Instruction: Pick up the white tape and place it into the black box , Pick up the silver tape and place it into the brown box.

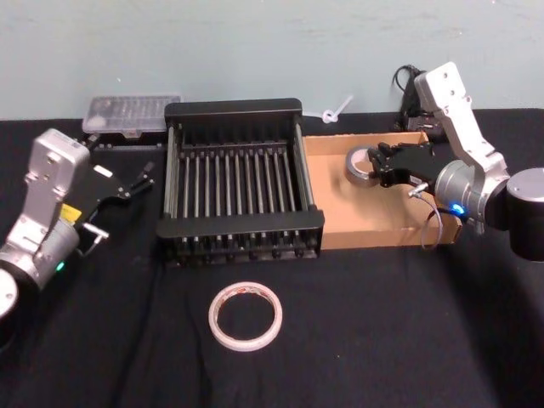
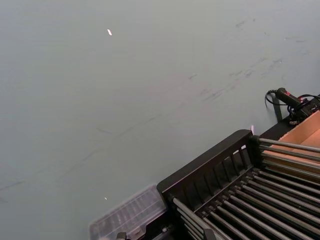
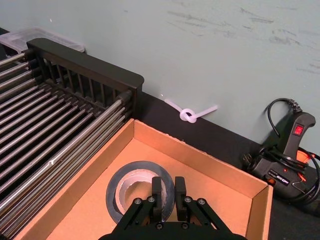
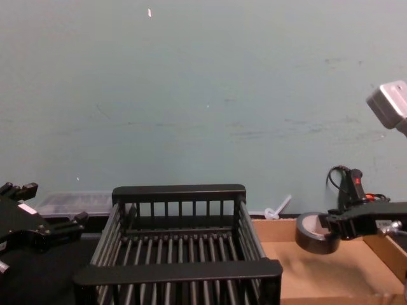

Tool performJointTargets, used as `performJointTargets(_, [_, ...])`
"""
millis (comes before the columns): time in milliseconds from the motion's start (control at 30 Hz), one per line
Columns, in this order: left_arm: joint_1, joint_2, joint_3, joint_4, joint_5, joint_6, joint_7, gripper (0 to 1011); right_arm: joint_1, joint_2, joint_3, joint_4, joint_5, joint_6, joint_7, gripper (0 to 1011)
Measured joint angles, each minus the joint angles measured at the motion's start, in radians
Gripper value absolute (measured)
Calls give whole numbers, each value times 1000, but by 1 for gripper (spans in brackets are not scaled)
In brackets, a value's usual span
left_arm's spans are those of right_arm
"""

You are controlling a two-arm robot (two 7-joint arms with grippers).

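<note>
The right gripper (image 1: 380,167), clamped on the silver tape (image 1: 362,165) above the brown box (image 1: 374,229), must release next; the left gripper (image 1: 136,181) idles open.

Colours on the black tabletop

The crate (image 1: 240,176) was black, its slatted bars catching grey light; the cardboard box (image 1: 374,223) beside it was plain brown (orange-tan inside). The tape roll (image 3: 140,192) held over that box showed dull dark grey with a paler inner ring. The flat ring (image 1: 246,316) was white with faint red marks. Both grippers (image 1: 127,184) (image 3: 168,192) were black on silver arms, against a pale green-blue wall.
</note>
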Motion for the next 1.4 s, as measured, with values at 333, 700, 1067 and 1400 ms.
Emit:
performJointTargets(333, [0,0,0,0,0,0,0,1001,-1,2,0,-3,0,0,1,280])
performJointTargets(700, [0,0,0,0,0,0,0,1001,-2,3,1,-5,1,-1,1,622])
performJointTargets(1067, [0,0,0,0,0,0,0,1001,-3,3,1,-6,2,-1,1,934])
performJointTargets(1400, [0,0,0,0,0,0,0,1001,-3,3,1,-6,3,-1,1,1002])
